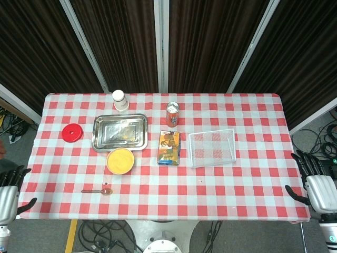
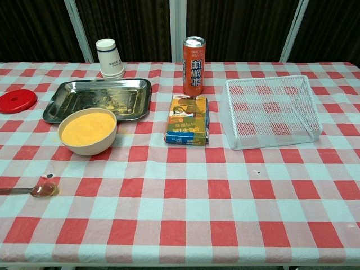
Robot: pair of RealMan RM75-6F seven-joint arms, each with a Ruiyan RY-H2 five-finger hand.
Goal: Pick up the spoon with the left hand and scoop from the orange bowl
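The head view looks steeply down on the whole tabletop, while the chest view faces it low and nearer.

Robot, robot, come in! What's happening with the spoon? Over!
Both hands open: left hand, right hand, off the table edges. Spoon untouched, lying near orange bowl. Nothing in the way.

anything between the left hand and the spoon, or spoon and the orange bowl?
Nothing visible. The left hand hangs open off the table's left edge; only bare checked cloth lies between it and the spoon. The orange bowl sits just beyond the spoon's bowl end, with bare cloth between. The metal tray lies behind the bowl, off the path.
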